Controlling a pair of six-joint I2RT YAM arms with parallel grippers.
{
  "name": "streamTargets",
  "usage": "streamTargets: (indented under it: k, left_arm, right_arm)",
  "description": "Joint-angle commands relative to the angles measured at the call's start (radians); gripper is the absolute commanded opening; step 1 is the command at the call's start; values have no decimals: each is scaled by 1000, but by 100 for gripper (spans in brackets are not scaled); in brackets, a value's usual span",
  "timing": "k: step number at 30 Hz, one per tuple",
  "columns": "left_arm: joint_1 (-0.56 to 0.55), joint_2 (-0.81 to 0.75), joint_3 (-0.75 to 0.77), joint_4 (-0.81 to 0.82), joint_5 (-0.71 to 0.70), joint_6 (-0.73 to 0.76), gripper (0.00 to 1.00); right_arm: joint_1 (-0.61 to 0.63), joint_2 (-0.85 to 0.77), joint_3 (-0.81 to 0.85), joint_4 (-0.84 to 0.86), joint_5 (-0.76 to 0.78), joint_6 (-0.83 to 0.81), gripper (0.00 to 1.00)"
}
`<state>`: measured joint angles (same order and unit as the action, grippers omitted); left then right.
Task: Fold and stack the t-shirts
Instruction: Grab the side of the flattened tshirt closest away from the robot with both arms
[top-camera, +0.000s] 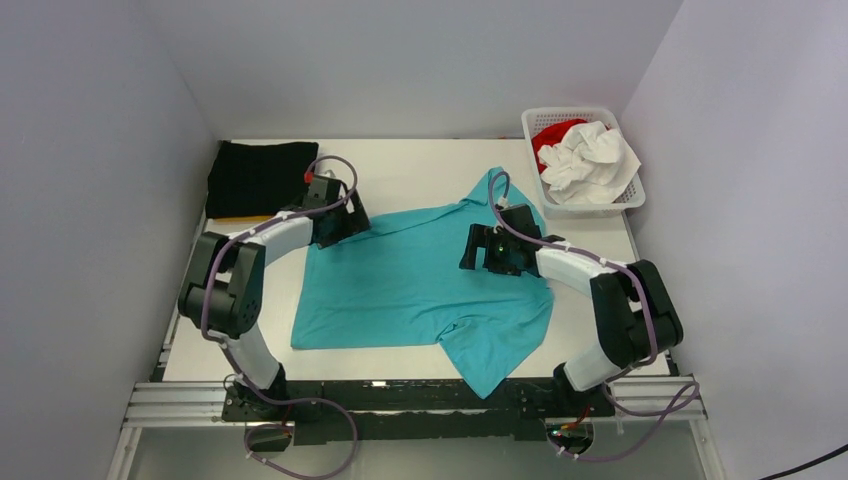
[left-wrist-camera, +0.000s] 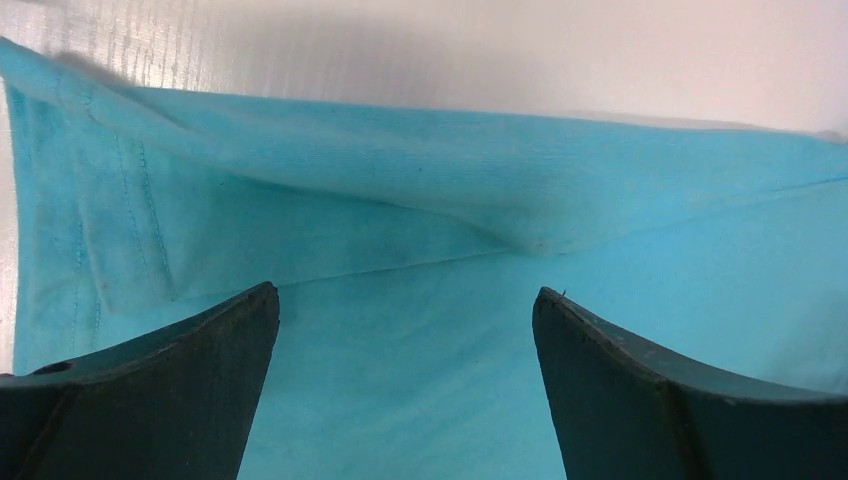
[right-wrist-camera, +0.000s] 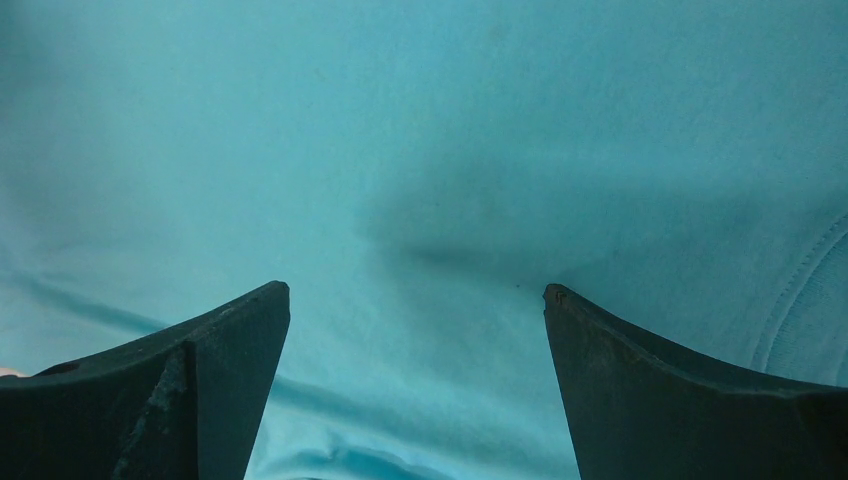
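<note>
A turquoise t-shirt (top-camera: 410, 285) lies spread on the white table, one sleeve hanging off the near edge and another pointing to the back right. My left gripper (top-camera: 342, 222) is open just above the shirt's far left corner; the left wrist view shows a folded hem of the turquoise shirt (left-wrist-camera: 400, 180) between the fingers (left-wrist-camera: 200, 380). My right gripper (top-camera: 490, 250) is open over the shirt's right part; the right wrist view shows smooth turquoise cloth (right-wrist-camera: 420, 200) under it. A folded black t-shirt (top-camera: 260, 175) lies at the back left on an orange-yellow one (top-camera: 240, 217).
A white lattice basket (top-camera: 630, 195) at the back right holds a crumpled white shirt (top-camera: 590, 160) and a red one (top-camera: 553, 135). Grey walls close in on the left, back and right. The table's near edge carries the arm bases (top-camera: 400, 400).
</note>
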<state>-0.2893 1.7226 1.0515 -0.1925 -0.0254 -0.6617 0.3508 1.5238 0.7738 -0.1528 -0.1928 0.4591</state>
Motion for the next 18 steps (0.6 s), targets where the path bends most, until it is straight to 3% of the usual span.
streamTargets:
  k: [1, 18]
  left_arm:
    - [-4, 27, 30, 77, 16, 17, 99]
    - [33, 192, 173, 103, -68, -13, 99]
  right_arm:
    - [4, 35, 13, 37, 28, 6, 100]
    - [3, 79, -38, -35, 82, -55, 100]
